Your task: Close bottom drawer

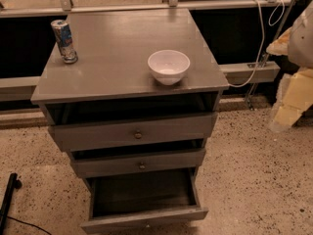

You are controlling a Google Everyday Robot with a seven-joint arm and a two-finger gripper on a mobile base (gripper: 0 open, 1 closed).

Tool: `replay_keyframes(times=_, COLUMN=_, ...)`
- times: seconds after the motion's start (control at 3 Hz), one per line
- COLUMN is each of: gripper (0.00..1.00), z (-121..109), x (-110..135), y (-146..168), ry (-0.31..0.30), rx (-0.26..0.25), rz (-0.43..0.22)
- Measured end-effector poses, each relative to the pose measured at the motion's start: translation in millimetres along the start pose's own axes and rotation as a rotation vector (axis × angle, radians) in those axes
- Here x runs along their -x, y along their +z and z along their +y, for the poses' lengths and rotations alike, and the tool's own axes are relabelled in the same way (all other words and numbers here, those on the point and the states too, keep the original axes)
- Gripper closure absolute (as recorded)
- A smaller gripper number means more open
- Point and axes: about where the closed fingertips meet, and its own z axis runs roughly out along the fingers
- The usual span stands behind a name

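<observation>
The pale arm [301,42] enters at the upper right edge of the frame, partly cut off. Below it, at the right middle, what seems the gripper [289,104] hangs angled down-left.

No readable text, can [64,40] label patterned, its lettering illegible; gripper partly in view

Dim, warm light falls from above. The flat grey wooden top of the bench [112,53] carries a dull sheen, and the round white bowl [168,66] is the brightest spot, its inside nearly washed out. The recesses under the top and the inside of the pulled-out grey bottom drawer [144,219] sink into deep shadow. The speckled floor [254,170] looks orange-tinted. The whole view is soft and grainy, and the print on the silver-blue can [64,40] is smeared. The gripper is partly in the frame.
</observation>
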Motion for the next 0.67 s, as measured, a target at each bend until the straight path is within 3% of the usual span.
replay_keyframes(times=0.33, gripper=0.00, z=0.5, x=0.0, y=2.6, ry=0.002, rx=0.000, rz=-0.013)
replay_keyframes(times=0.67, gripper=0.00, z=5.2, x=-0.3, y=27.1, ry=0.025, rx=0.006, rz=-0.147)
